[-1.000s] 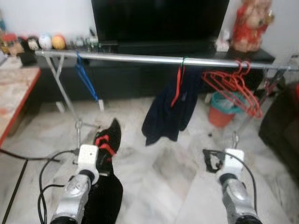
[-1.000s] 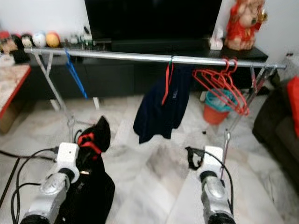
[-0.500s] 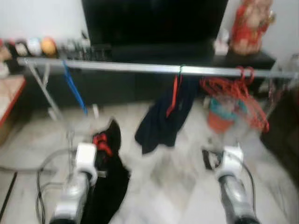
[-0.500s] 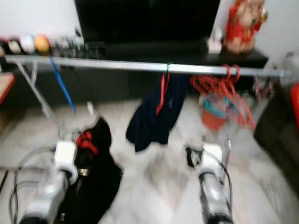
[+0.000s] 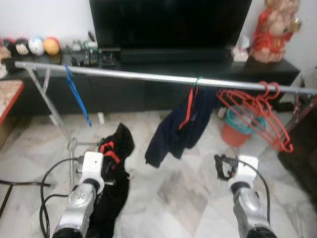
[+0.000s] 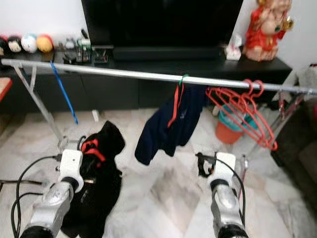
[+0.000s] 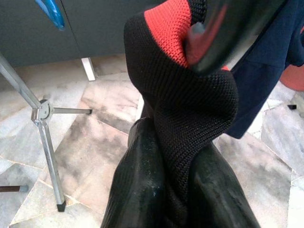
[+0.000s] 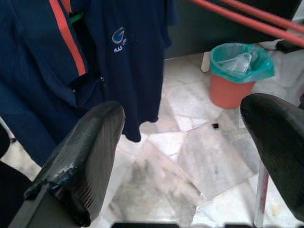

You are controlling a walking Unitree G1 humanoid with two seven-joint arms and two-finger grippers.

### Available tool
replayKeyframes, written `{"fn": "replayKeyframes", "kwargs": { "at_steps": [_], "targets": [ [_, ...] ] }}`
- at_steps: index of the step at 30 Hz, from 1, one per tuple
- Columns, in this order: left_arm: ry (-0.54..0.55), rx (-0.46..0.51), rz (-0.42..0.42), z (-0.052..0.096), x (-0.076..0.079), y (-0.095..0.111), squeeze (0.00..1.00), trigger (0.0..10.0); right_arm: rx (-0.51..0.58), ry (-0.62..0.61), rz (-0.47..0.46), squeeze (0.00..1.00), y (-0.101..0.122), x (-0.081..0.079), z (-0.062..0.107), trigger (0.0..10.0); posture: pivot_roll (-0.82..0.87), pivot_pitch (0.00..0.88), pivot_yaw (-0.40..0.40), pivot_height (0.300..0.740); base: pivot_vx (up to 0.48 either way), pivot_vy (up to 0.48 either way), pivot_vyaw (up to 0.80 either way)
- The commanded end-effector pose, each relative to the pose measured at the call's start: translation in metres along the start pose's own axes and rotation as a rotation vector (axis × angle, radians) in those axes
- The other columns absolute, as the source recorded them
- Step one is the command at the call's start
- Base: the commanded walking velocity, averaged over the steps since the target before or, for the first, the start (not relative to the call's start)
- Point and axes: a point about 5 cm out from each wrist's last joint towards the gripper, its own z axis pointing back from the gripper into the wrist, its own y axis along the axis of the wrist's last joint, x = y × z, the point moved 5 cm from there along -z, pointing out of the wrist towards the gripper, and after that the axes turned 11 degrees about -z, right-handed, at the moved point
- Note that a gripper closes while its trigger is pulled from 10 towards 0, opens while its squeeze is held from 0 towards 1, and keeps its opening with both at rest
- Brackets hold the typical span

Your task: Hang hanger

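Observation:
A silver clothes rail (image 5: 143, 76) runs across in front of a black TV unit. On it hang a blue hanger (image 5: 77, 94), a navy top with an orange stripe (image 5: 181, 124) on a green hook, and several red hangers (image 5: 257, 111) near the right end. My left gripper (image 7: 178, 142) is shut on a black garment with a red collar (image 5: 115, 148), held low, below the rail's left part; its lower half drapes to the floor. My right gripper (image 8: 190, 118) is open and holds nothing, low and right of the navy top (image 8: 114, 57).
The rail's legs (image 5: 58, 116) stand on the marble floor at left. An orange bin with a teal liner (image 5: 237, 130) sits under the red hangers. A dark sofa edge (image 5: 302, 158) is at far right, and a table corner (image 5: 7, 96) at far left. Cables (image 5: 47, 183) trail by my left arm.
The camera has shifted and the blur has cleared; the rail now sits lower in view. The left gripper still holds the black garment and the right stays open.

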Motion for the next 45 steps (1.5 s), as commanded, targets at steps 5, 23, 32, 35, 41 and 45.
{"fn": "replayKeyframes", "kwargs": {
  "at_steps": [5,23,32,35,41,45],
  "targets": [
    [0.011,0.041,-0.001,-0.002,-0.004,0.010,0.00,10.0,-0.001,-0.018,-0.022,0.00,0.003,0.004,-0.002,10.0,0.11,0.000,-0.045,0.740,0.000,0.049,-0.43],
    [-0.008,0.047,-0.003,-0.002,-0.001,0.011,0.00,10.0,0.022,-0.025,-0.029,0.00,0.010,0.002,-0.005,10.0,0.11,0.000,-0.042,0.740,0.000,0.381,-0.34],
    [-0.020,0.059,-0.016,-0.003,0.001,0.014,0.00,10.0,0.028,-0.031,-0.025,0.00,0.010,0.002,-0.005,10.0,0.11,0.000,-0.041,0.740,0.000,0.112,-0.15],
    [-0.019,0.070,-0.015,-0.003,0.001,0.016,0.00,10.0,0.028,-0.035,-0.026,0.00,0.010,0.002,-0.005,10.0,0.12,0.000,-0.042,0.740,0.000,0.000,0.00],
    [-0.031,0.091,-0.008,-0.001,0.005,0.018,0.00,10.0,0.003,-0.078,-0.030,0.00,0.001,0.012,-0.001,10.0,0.12,0.000,-0.040,0.740,0.000,0.000,0.00],
    [-0.017,0.109,-0.004,0.000,0.004,0.021,0.00,10.0,-0.084,-0.176,-0.063,0.00,-0.023,0.036,0.012,10.0,0.12,0.000,-0.042,0.740,0.000,0.000,0.00]
  ]
}}
